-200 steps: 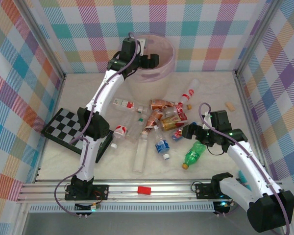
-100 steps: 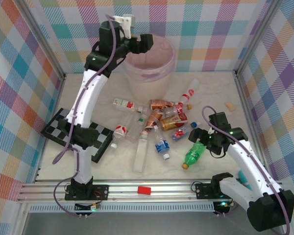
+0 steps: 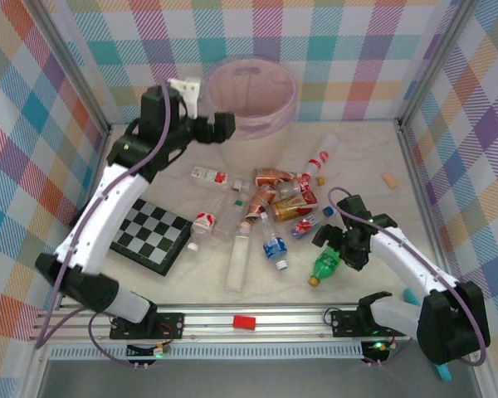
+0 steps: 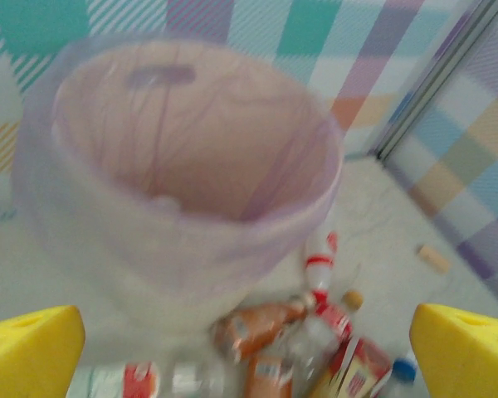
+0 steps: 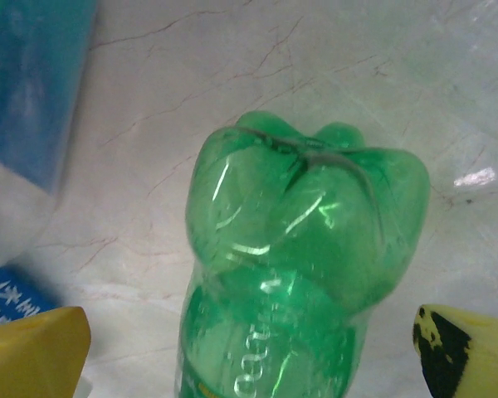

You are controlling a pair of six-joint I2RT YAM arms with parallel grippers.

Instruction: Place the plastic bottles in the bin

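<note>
Your left gripper (image 4: 247, 348) gapes wide before the blurred bin (image 4: 183, 240); your right gripper (image 5: 249, 348) gapes astride the green bottle (image 5: 299, 249), its neck cropped.

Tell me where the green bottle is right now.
In the top view the green bottle lies on the table's right side, beneath the open right pincer, right of the blue-labelled bottle.

It was a robot lab cell: pastel plaid fabric walls (image 3: 357, 50) on grey aluminium posts (image 3: 430, 66) boxed a pale marbled counter (image 3: 365, 157), with white robot arms (image 3: 108, 207) bolted to a metal rail (image 3: 299, 319).
</note>
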